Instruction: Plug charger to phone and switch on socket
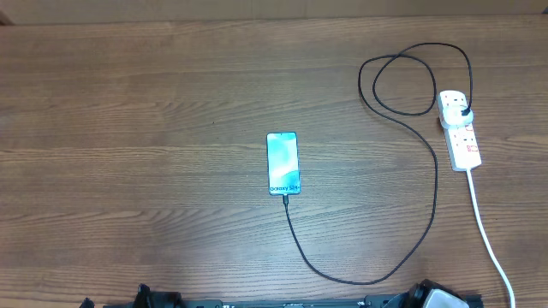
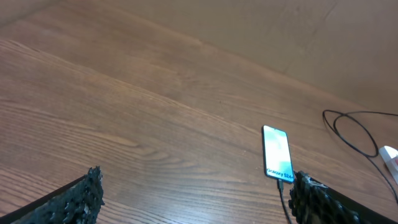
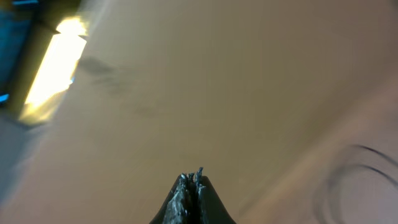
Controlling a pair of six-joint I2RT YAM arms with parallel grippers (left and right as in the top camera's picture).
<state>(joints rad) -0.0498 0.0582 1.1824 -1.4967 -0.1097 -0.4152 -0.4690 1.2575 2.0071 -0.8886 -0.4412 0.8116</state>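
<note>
Wooden table [image 1: 128, 103]: your right claw [image 3: 191, 179], pinched closed, is nearer the socket [image 1: 460, 128], lying well ahead, long axis pointing away.

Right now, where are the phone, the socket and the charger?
phone [image 1: 282, 161]: overhead view, middle of its lit screen.
socket [image 1: 465, 142]: overhead view, white body of the strip.
charger [image 1: 463, 109]: overhead view, its black plug head sitting on the strip.

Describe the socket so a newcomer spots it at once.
On the wooden table, look right of the central phone. The socket is the white elongated strip with red markings: thick white cord leaves its near end, thin black charger plugs into its far end.
</note>
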